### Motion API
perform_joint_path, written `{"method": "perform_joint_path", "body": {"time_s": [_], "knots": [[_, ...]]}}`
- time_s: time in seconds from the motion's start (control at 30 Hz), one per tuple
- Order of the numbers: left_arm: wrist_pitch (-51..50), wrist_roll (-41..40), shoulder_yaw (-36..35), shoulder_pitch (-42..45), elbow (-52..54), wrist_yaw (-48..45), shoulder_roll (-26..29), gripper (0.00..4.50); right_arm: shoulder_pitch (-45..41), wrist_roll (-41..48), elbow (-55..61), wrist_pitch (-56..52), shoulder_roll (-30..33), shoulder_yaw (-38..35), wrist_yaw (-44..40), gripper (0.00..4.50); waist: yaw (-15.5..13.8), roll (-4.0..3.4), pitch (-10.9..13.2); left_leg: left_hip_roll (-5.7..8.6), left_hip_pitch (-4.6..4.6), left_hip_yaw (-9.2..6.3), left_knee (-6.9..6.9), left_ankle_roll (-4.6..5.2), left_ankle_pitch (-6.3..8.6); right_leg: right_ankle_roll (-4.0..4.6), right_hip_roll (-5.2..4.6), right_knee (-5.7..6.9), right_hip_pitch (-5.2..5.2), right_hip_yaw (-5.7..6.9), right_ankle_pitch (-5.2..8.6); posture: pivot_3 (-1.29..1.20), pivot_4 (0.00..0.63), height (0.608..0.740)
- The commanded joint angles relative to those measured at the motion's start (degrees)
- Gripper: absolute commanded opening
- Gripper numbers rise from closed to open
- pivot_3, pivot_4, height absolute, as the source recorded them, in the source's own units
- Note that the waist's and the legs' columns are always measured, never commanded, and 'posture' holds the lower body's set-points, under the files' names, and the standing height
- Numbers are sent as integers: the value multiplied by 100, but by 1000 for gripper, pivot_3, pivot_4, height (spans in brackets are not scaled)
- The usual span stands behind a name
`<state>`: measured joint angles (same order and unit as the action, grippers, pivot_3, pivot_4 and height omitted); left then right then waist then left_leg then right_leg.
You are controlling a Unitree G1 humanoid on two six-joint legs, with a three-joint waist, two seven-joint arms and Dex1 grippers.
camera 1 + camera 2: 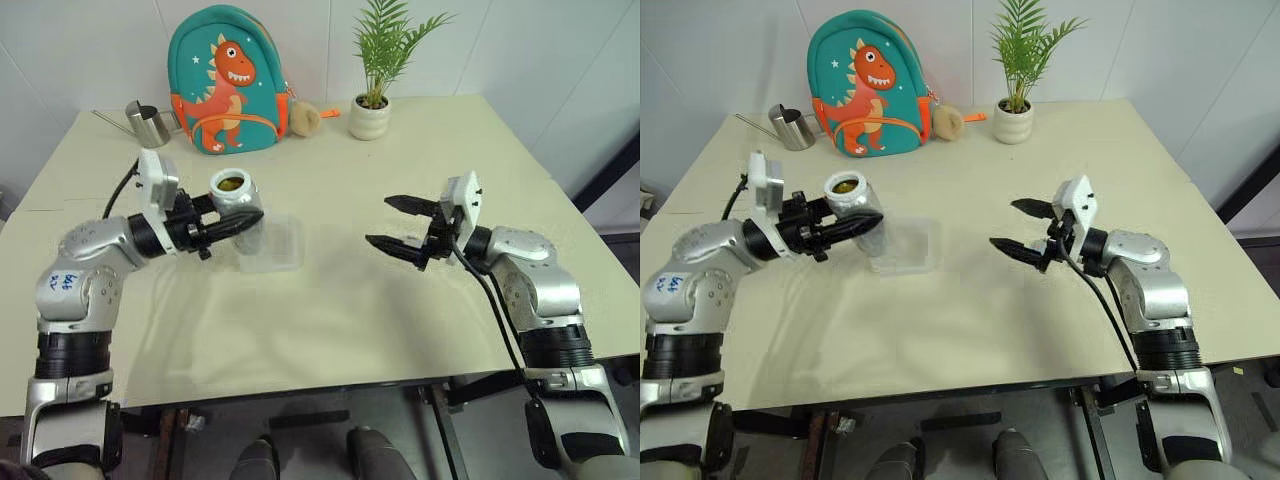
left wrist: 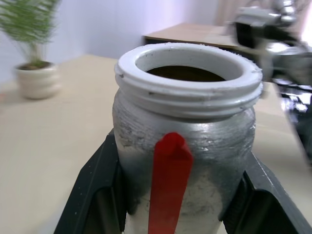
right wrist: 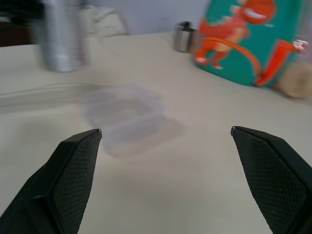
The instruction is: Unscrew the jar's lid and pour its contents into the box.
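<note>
Jar [image 1: 232,192]: uncapped, upright, raised over the box [image 1: 272,243] on your desk [image 1: 420,150] | left hand [image 1: 236,225]: clamped on jar | right hand [image 1: 396,224]: fingers apart, empty, well right of box

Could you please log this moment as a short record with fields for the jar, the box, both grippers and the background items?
jar: open-mouthed, no lid on it, brownish contents visible inside
box: clear, on the table, just below the jar
left gripper: shut on the jar
right gripper: open, holding nothing
background: dinosaur backpack, steel watering can, potted plant
</note>
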<state>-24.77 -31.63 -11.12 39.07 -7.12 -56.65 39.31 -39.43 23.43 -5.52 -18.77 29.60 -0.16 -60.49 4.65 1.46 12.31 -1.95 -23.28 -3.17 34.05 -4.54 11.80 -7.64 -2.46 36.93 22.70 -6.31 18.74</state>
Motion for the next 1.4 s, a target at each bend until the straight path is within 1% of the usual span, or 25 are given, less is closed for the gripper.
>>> {"method": "perform_joint_path", "body": {"time_s": [0.03,0.2,0.33,0.37,0.5,0.63,0.7,0.77,0.8,0.9,1.0,1.17,1.33,1.37,1.4], "knots": [[547,731,139,544,-841,283,231,1923,-4,102,529,-156,22,97,-10,4483,-15,0,0,1,-1,0,0,0,0,0,0,-1,1,1,0,0,150,740],[1387,1765,550,1258,-1986,844,182,1923,114,68,667,-183,-31,177,84,4483,-50,0,0,2,-3,-1,1,1,0,-1,-1,-6,0,2,-1,0,150,740],[2764,2783,928,1463,-2744,1735,5,1923,224,42,709,-183,-46,160,195,4483,-95,0,0,2,-5,0,-1,3,2,-4,-1,-8,2,1,1,0,150,740],[3084,3146,1109,1484,-2910,2023,8,1923,242,47,718,-196,-51,151,230,4483,-102,0,0,2,-5,1,-1,3,2,-4,-1,-8,3,1,1,0,150,740],[4473,4616,1783,1630,-3595,3613,35,1923,313,50,744,-226,-49,128,331,4483,-147,1,0,1,-7,2,1,4,2,-4,-1,-6,7,0,1,0,150,740],[5243,6316,2618,1900,-4036,5579,191,1923,387,73,755,-257,-79,90,459,4483,-198,1,0,3,-12,2,6,4,3,-7,-3,-6,7,0,-1,0,150,740],[5432,7161,3060,2034,-4088,6520,313,1923,437,91,776,-278,-104,81,526,4483,-205,2,0,4,-15,1,9,5,3,-10,-3,-9,7,0,-2,0,150,740],[5419,8099,3571,2226,-4094,7553,465,1923,501,85,793,-272,-126,97,562,4483,-222,2,0,4,-16,2,9,5,3,-12,-3,-9,7,-1,-3,0,150,740],[5401,8381,3734,2300,-4138,7878,502,1923,524,84,804,-269,-132,104,574,4483,-228,2,0,5,-15,3,8,5,4,-12,-3,-10,7,-1,-3,0,150,740],[5165,9046,4154,2542,-4347,8572,529,1923,585,91,846,-270,-162,114,634,4483,-239,2,0,5,-15,5,8,6,4,-13,-3,-8,8,-1,-2,0,150,740],[4918,9886,4690,2774,-4339,9388,575,1923,637,103,882,-260,-220,109,728,4483,-257,3,0,5,-15,5,8,6,4,-14,-2,-6,8,0,-1,0,150,740],[4662,10515,5129,3011,-4436,10197,562,1923,696,96,919,-253,-296,107,823,4483,-280,3,0,6,-17,6,7,6,4,-16,-2,-7,10,-1,0,0,150,740],[4462,11001,5453,3189,-4390,10664,591,1923,744,85,919,-236,-348,106,913,4483,-298,3,0,8,-18,6,6,6,4,-18,-2,-7,10,-1,1,0,150,740],[4189,11224,5548,3179,-4331,10924,610,1923,749,87,920,-236,-359,107,924,4483,-297,3,0,8,-18,6,6,6,4,-18,-3,-7,10,-1,1,0,150,740],[4276,11255,5606,3232,-4366,10915,613,1923,753,89,917,-231,-370,109,931,4483,-295,3,0,8,-18,6,6,6,4,-18,-2,-7,10,-1,1,0,150,740]]}}
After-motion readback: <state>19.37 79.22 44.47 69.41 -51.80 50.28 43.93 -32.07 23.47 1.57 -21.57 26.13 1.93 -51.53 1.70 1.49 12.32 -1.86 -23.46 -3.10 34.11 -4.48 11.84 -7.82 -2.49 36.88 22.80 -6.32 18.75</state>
